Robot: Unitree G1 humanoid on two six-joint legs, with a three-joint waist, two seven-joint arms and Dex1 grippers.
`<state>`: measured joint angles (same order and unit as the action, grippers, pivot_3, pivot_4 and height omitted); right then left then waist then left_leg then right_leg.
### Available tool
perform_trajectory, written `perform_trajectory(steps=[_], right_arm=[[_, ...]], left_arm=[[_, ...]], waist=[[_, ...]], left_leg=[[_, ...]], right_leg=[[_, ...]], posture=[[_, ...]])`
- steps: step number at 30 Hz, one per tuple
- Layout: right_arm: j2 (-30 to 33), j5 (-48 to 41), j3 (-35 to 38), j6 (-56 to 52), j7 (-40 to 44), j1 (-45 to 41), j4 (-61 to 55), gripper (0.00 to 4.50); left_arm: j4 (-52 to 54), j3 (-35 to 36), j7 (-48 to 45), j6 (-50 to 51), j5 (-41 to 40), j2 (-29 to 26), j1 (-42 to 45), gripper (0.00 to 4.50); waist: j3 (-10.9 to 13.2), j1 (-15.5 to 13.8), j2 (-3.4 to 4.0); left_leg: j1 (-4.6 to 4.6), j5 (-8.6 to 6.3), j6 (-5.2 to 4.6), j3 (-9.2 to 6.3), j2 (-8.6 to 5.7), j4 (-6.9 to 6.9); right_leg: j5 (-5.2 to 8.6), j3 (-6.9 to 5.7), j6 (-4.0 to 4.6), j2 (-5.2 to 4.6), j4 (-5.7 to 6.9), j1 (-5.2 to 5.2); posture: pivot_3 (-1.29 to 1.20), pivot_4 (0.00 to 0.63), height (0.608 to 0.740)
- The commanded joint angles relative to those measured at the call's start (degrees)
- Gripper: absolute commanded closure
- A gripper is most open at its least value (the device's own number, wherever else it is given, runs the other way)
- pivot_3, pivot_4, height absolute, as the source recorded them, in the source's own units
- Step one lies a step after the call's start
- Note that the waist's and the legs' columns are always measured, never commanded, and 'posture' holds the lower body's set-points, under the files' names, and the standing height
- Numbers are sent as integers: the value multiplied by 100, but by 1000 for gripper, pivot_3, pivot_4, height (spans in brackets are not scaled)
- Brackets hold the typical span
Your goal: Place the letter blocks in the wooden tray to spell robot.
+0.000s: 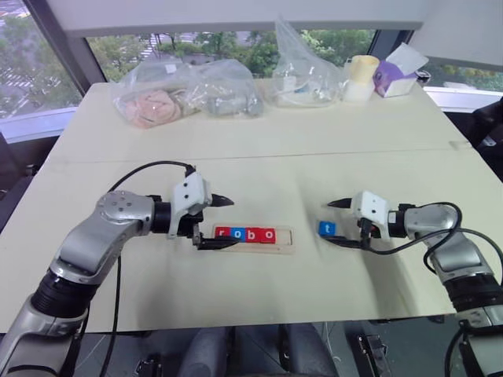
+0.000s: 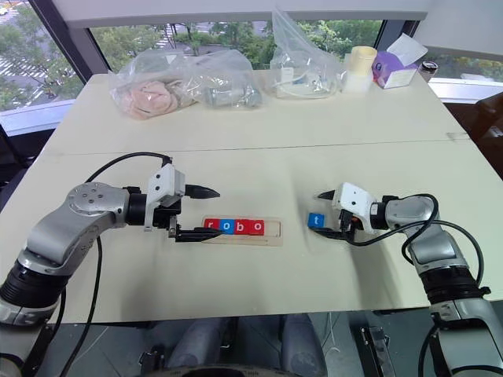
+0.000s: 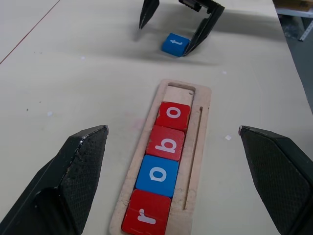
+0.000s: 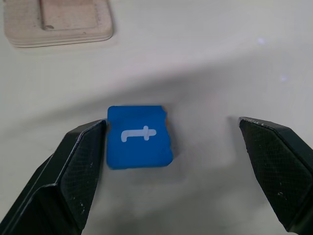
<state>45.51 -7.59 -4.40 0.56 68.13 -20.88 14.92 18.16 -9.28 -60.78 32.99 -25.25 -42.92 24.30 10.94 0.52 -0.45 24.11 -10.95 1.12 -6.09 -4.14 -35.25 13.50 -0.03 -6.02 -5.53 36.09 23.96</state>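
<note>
The wooden tray (image 1: 288, 238) lies at the table's middle with four letter blocks in a row: red r (image 3: 146, 218), blue o (image 3: 157, 175), red b (image 3: 167, 143), red o (image 3: 173, 115). Its slot at the right end is bare. The blue t block (image 1: 327, 228) lies flat on the table to the right of the tray. My right gripper (image 4: 171, 122) is open and straddles the t block, with one finger close against the block's edge. My left gripper (image 1: 233, 223) hangs open at the tray's left end, just above the r block, with nothing in it.
Clear plastic bags (image 1: 189, 94) with soft items lie along the table's far side, next to a pale yellow roll (image 1: 361, 77) and a purple tissue box (image 1: 397, 77). A seam (image 1: 251, 157) runs across the tabletop behind the tray. The table's front edge is close below both arms.
</note>
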Motion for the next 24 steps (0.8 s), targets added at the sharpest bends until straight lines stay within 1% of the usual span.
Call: perform_trajectory(steps=[1,4,5,6,7,10,11,14,16,18,20,24], right_arm=[[147,-210,110,-451,149,159,-279,44],[70,-272,121,-563,107,206,-320,44],[47,-301,105,-601,124,212,-360,561],[28,-323,93,-632,125,216,-401,894],[10,-336,83,-654,118,220,-441,1337],[-129,-435,122,-800,15,196,-582,2932],[-157,-420,113,-816,-8,194,-610,3351],[-203,-420,76,-972,-44,186,-852,3351],[-310,-652,88,-1337,-89,129,-1321,3351],[-457,-982,39,-1854,-150,74,-1993,3351],[-515,-972,-50,-1984,-199,72,-2298,3351],[-485,-768,-316,-2051,-232,46,-2469,3351]], left_arm=[[106,118,18,-72,13,-24,-29,0],[101,111,35,-83,33,-13,-46,0],[100,109,36,-84,39,-10,-46,0],[99,108,36,-86,44,-9,-46,0],[98,109,34,-87,50,-9,-45,0],[65,118,17,-106,82,-23,-51,0],[45,124,9,-122,104,-35,-62,0],[11,168,-14,-137,120,-78,-88,0],[-1,218,-37,-128,107,-151,-112,0],[-7,380,-72,27,-104,-205,-181,0],[18,424,-142,19,-109,-308,-278,0],[122,498,-169,86,-190,-408,-396,0]], waist=[[0,-3,0],[-1,7,0],[-1,9,0],[-1,12,0],[-1,15,-1],[-1,20,0],[-1,17,0],[0,16,0],[0,16,0],[0,33,0],[-1,30,0],[1,-21,-2]], left_leg=[[0,0,0,-1,0,0],[0,0,0,-1,-1,0],[-1,0,0,-1,0,0],[-1,0,0,-1,0,0],[-2,0,0,-1,0,0],[-2,0,0,-1,0,0],[-3,0,0,-1,1,0],[-3,0,0,0,0,0],[-2,0,0,0,0,1],[-2,0,0,-2,2,3],[-1,0,1,-4,4,4],[2,-1,1,-5,0,3]], right_leg=[[0,0,0,0,0,-1],[0,0,0,-1,0,-1],[0,0,0,-1,0,-1],[0,0,0,-1,0,-1],[0,0,0,-1,0,-1],[0,0,0,0,1,-1],[0,0,0,0,1,-1],[0,1,0,-1,1,0],[0,1,0,-1,1,1],[0,2,0,-1,2,4],[0,2,0,1,3,7],[1,0,1,-2,-2,4]], posture=[[0,150,740],[0,150,740],[0,150,740],[0,150,740],[0,150,740],[0,150,740],[0,150,740],[0,150,740],[0,150,740],[0,150,740],[0,150,740],[0,150,740]])
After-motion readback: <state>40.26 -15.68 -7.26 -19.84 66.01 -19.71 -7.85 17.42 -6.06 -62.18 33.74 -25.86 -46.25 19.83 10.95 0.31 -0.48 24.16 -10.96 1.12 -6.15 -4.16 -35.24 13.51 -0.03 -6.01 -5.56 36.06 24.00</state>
